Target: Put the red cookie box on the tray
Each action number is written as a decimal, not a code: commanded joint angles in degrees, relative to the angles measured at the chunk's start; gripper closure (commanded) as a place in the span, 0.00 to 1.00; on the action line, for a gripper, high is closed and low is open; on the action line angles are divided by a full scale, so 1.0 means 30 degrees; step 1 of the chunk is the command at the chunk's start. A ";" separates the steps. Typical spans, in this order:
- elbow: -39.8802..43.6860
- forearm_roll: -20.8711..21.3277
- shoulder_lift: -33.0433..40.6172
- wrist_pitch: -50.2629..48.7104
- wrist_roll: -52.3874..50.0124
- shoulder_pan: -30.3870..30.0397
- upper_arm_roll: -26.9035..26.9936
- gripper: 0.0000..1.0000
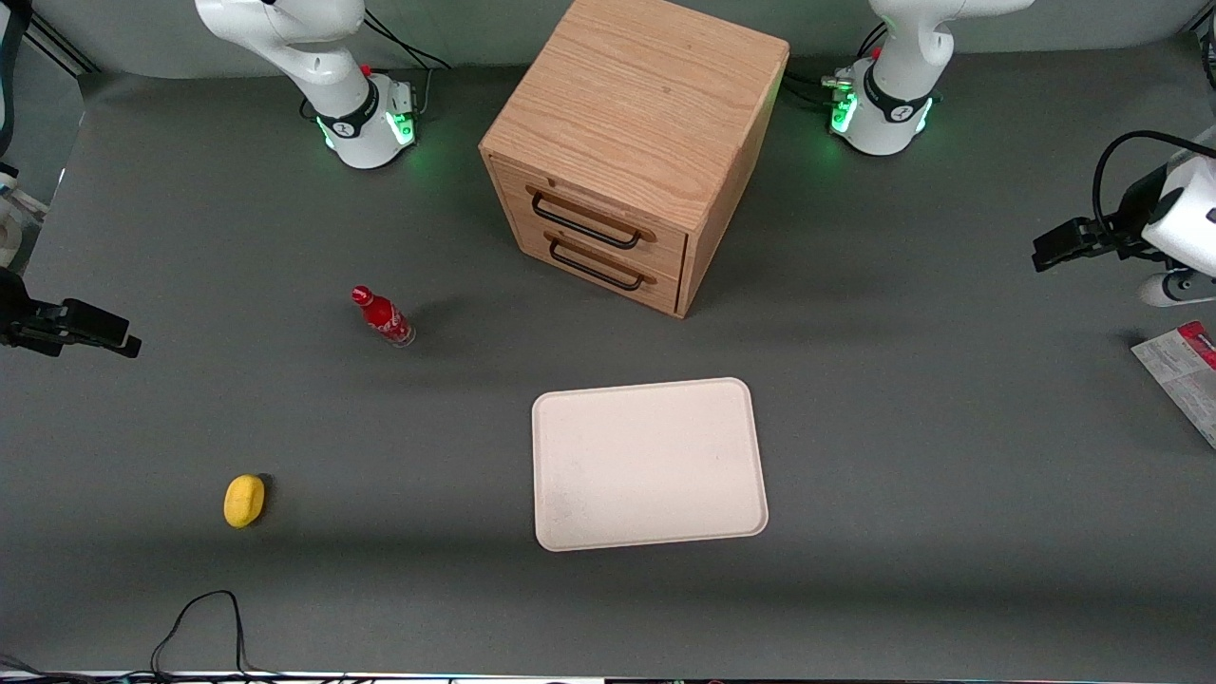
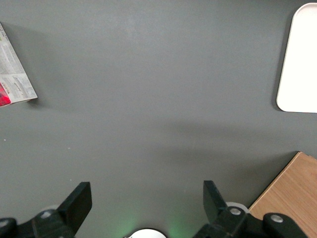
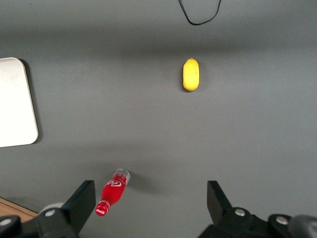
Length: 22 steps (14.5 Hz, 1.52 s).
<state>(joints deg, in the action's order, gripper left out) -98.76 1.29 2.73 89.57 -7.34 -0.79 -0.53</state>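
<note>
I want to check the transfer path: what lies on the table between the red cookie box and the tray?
Only bare grey table: the front view shows nothing between the red cookie box and the tray. The open gripper hovers above the table near the box.

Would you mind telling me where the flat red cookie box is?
The flat red cookie box lies on the table at the working arm's end, below the open gripper, well apart from the cream tray.

Cream tray (image 1: 649,463), red-edged cookie box (image 1: 1183,372)
</note>
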 commanded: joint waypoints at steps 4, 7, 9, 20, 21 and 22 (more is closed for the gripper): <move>-0.2675 -0.0167 0.2137 0.1901 0.1009 0.0379 0.0849 0.00; -0.2558 -0.0167 0.1613 0.1698 0.1215 0.0233 0.0849 0.00; -0.2354 -0.0167 0.1552 0.1638 0.1273 0.0000 0.0878 0.00; 0.3908 0.0390 -0.4272 -0.0235 0.6452 -0.6528 0.0878 0.00; 0.4497 0.0361 -0.4742 -0.0295 0.6836 -0.7318 0.0878 0.00; 0.4880 0.0302 -0.5240 -0.0267 0.7217 -0.8254 0.0878 0.00</move>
<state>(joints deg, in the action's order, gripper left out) -90.14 1.90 -8.80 91.29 11.31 -21.08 2.75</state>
